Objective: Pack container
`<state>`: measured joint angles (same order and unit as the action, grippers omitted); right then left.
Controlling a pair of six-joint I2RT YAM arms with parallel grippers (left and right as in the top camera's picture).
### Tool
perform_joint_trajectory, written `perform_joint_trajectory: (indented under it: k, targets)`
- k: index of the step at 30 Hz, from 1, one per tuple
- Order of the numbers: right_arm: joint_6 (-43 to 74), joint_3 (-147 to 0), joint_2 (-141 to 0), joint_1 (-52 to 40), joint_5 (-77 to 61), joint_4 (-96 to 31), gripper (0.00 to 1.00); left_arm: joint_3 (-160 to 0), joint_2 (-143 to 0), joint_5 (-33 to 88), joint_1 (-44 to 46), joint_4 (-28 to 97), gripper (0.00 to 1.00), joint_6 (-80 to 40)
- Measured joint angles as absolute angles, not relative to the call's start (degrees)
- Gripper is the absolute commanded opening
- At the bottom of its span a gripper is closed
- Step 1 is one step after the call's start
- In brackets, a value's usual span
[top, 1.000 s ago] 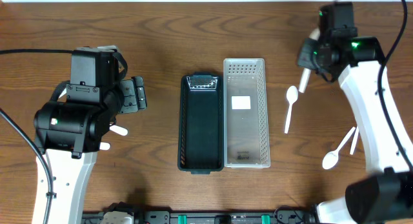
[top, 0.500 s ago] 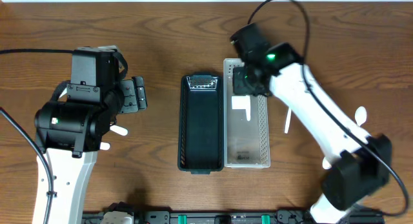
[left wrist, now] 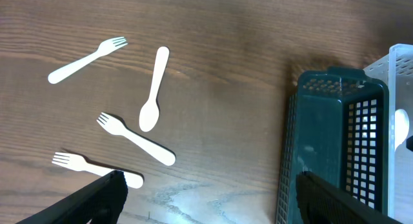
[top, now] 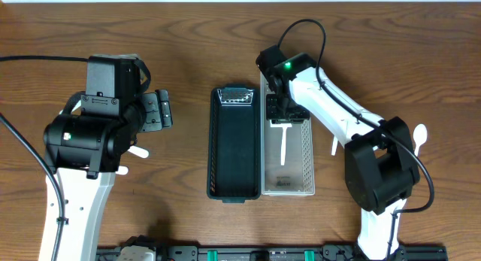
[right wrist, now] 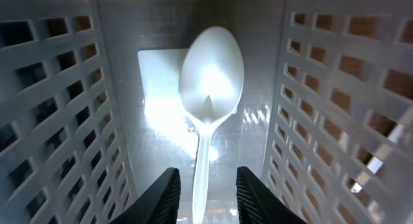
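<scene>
A white slotted container [top: 304,152] and a dark green container [top: 234,144] stand side by side at mid-table. My right gripper [top: 282,114] hangs open over the far half of the white container. In the right wrist view a white spoon [right wrist: 210,88] lies on the container floor between the spread fingers [right wrist: 206,198], which do not touch it. The spoon also shows in the overhead view [top: 283,144]. My left gripper [top: 160,110] is open and empty, left of the dark container [left wrist: 335,140]. Below it lie three white forks, one of them [left wrist: 135,139] nearest, and a spoon [left wrist: 153,88].
Part of a white spoon handle [top: 334,146] shows right of the white container. Another spoon's bowl [top: 420,133] shows past the right arm. The right arm covers much of the table's right side. The white container wall [left wrist: 400,62] shows in the left wrist view.
The right arm swung from the far right, carrying a spoon, to over the white container. The spoon now lies inside it, released. The left arm has barely moved.
</scene>
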<state>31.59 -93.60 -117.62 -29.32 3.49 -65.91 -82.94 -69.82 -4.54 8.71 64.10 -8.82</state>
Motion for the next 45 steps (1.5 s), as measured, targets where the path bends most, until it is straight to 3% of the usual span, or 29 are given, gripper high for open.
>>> perform_joint_trajectory:
  k: [2, 6, 13, 20, 31, 45]
  targets:
    - [31.1, -95.2, -116.9, -29.0, 3.9, -67.2, 0.34, -82.9, -69.8, -4.5, 8.7, 64.1, 0.86, -8.8]
    - [29.9, -100.8, -110.9, -26.3, 6.9, -69.6, 0.52, -82.9, -69.8, -4.5, 8.7, 64.1, 0.86, -8.8]
    - [29.8, -105.5, -94.7, -14.0, 11.2, -72.8, 0.63, -82.9, -69.8, -4.5, 8.7, 64.1, 0.86, -8.8]
    - [30.0, -97.8, -94.9, -6.0, 9.2, -71.4, 0.63, -82.9, -69.9, -4.5, 8.7, 64.1, 0.86, -8.8]
    - [29.4, -71.0, -97.1, -5.5, 1.9, -55.1, 0.63, -82.8, -69.9, -4.5, 8.7, 64.1, 0.86, -8.8]
    - [28.4, -69.1, -105.9, -5.5, -0.3, -50.5, 0.64, -82.8, -69.9, -4.5, 8.7, 64.1, 0.86, -8.8]
